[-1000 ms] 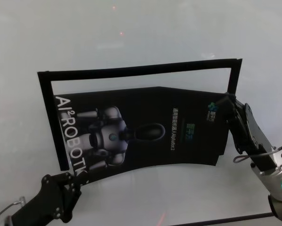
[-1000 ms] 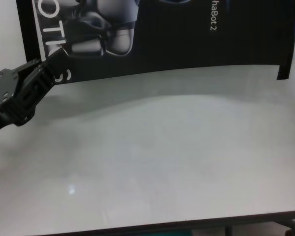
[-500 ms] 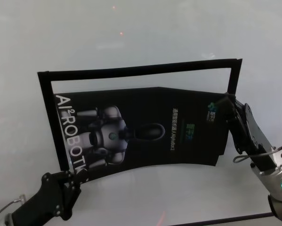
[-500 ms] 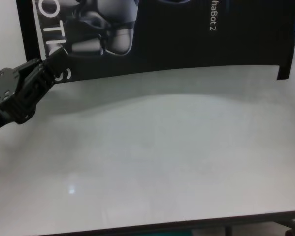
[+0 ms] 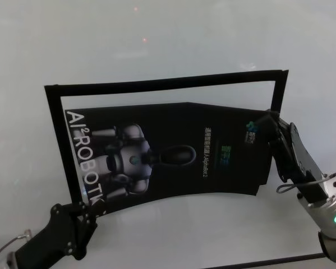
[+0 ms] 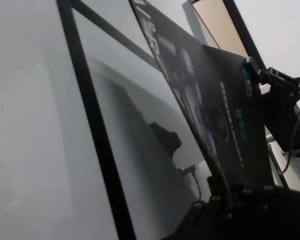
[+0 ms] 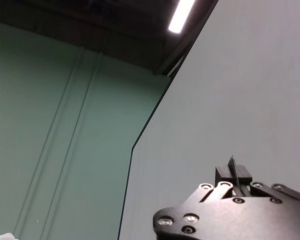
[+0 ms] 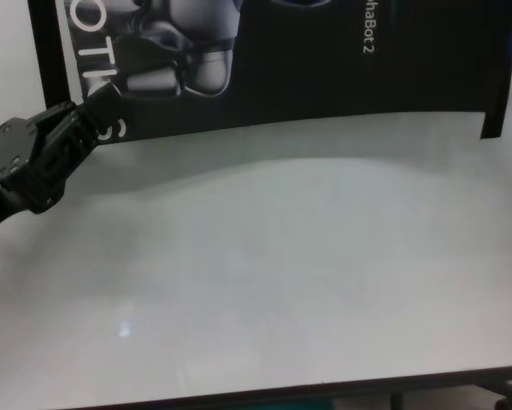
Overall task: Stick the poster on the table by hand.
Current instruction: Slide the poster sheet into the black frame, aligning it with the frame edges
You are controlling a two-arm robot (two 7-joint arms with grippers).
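Observation:
The poster (image 5: pixel 173 151) is a black sheet with a grey-white robot and white letters. Both grippers hold it, bowed, just above the white table (image 5: pixel 156 39). My left gripper (image 5: pixel 93 208) is shut on its near left corner, by the white letters; the chest view shows this gripper (image 8: pixel 83 118) and the poster (image 8: pixel 324 68) too. My right gripper (image 5: pixel 270 119) is shut on the far right corner. In the right wrist view its fingertips (image 7: pixel 225 186) pinch the sheet's thin edge. The left wrist view looks along the poster (image 6: pixel 225 115) to the right gripper (image 6: pixel 262 75).
A thin black rectangular outline (image 5: pixel 162 83) lies on the tabletop behind and beside the poster, also seen as a dark line (image 6: pixel 89 115) in the left wrist view. Bare white table (image 8: pixel 281 273) stretches to the dark near edge (image 8: pixel 324 391).
The poster's left side has shifted slightly away from me with the left gripper, and its lower edge bows a little more. The right gripper has hardly moved.

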